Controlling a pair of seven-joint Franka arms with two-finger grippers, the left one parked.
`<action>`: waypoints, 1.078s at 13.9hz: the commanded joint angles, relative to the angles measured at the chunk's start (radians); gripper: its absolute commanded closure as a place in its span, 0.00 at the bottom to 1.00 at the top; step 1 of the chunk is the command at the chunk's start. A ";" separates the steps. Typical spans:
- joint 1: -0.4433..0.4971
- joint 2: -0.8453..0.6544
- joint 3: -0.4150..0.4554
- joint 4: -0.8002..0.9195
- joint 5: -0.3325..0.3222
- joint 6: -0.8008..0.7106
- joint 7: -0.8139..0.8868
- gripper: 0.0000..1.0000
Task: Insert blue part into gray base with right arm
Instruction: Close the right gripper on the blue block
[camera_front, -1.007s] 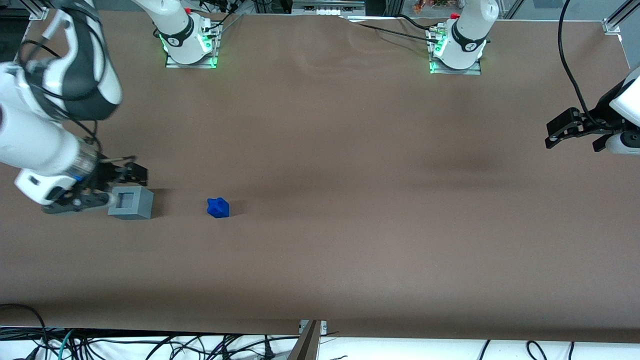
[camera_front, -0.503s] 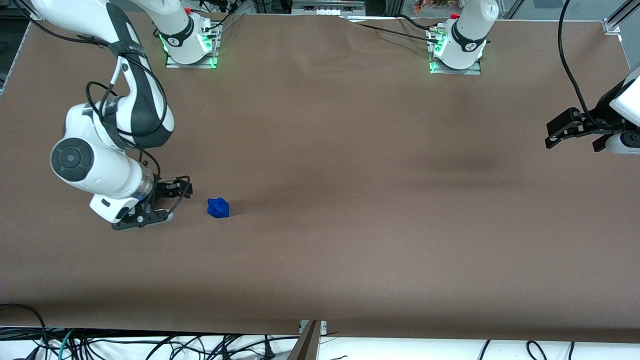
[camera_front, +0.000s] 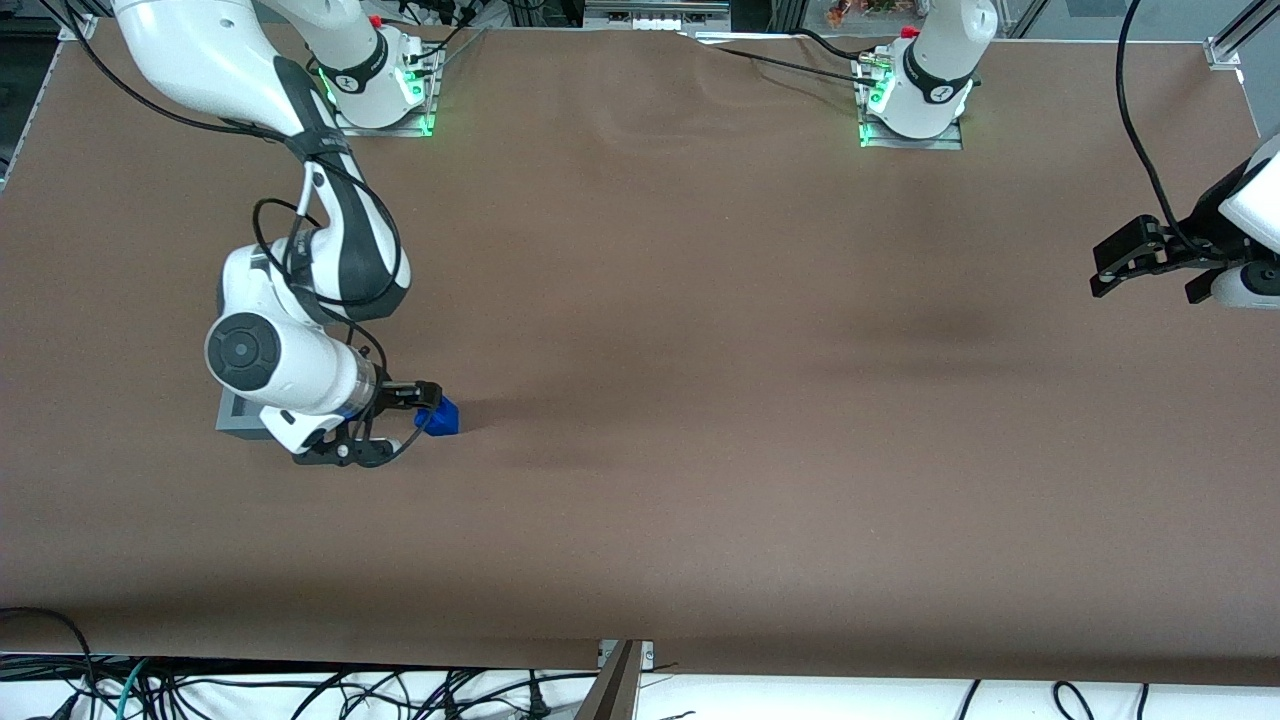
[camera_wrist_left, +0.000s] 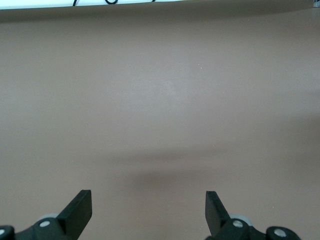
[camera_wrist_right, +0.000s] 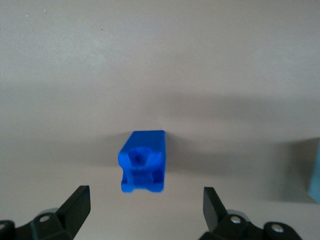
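- Travelling across the surface (camera_front: 700, 300) in the front view, the right arm (camera_front: 290, 350) has left its place at the working arm's end, where 1 second ago it sat at the gray base, passed over that base half a second ago, and now hangs with its tool (camera_front: 390, 425) right at the blue part (camera_front: 444, 417).
- Front view, position of task items: the blue part has not shifted and rests on the surface; the gray base (camera_front: 235, 420) also has not shifted, is now largely covered by the arm's wrist, and sits near the blue part, toward the working arm's end.
- Front view, count: 1 blue part, 1 gray base, 1 working arm with 1 tool. The recess of the base is hidden here.
- Right wrist view: the tool (camera_wrist_right: 145, 210) is spread wide, released, with nothing between its 2 fingers (camera_wrist_right: 77, 205). The blue part (camera_wrist_right: 142, 161) lies on the surface just ahead of the gap, roughly centred between the fingers, touching neither. A pale edge that may be the gray base (camera_wrist_right: 315, 172) shows at the frame border, apart from the blue part.
- Left wrist view: bare surface (camera_wrist_left: 160, 100) only; 0 task items appear.
- Assessment: the shift signals the approach to pick-up is nearly complete. In my judgement the part is not yet grasped; a final advance and closing come next, and insertion has not begun.
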 joint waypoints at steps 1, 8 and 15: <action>0.021 0.040 -0.006 0.014 -0.001 0.036 0.015 0.00; 0.029 0.089 -0.006 0.009 -0.019 0.085 -0.014 0.00; 0.027 0.086 -0.007 0.011 -0.019 0.076 -0.022 0.71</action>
